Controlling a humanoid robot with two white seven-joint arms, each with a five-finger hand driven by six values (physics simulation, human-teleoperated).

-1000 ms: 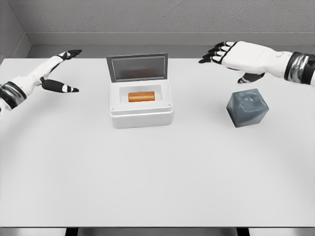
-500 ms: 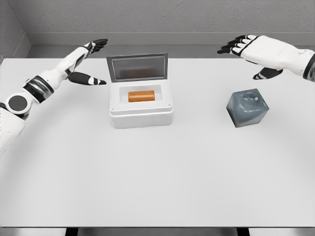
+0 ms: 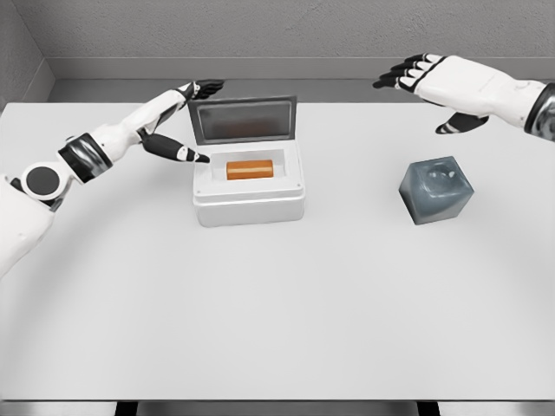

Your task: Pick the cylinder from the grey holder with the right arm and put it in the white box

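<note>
We see a wide white table filling most of the frame, its near edge cut by the bottom border and two dark legs barely showing there. Behind it runs a grey textured wall across the top.

In the centre left sits the white rectangular box with its grey lid standing open at the back. Inside its recess lies the orange cylinder on its side, so the task's thing is in the box; its underside and how it rests on the floor of the recess are hidden by the box rim.

At centre right stands the grey faceted holder, well apart from the box. A shallow hollow shows in its top face, but the mottled surface makes its depth hard for us to judge.

From the lower left the white left arm reaches up to the left hand, which sits just beside the box's upper left corner. Its fingers are stretched out near the lid's top edge and the thumb points toward the rim; we cannot tell whether either touches. It holds nothing.

In the upper right the right hand hovers above the table, beyond the holder, fingers spread and empty. Its forearm is cut off by the right border.
</note>
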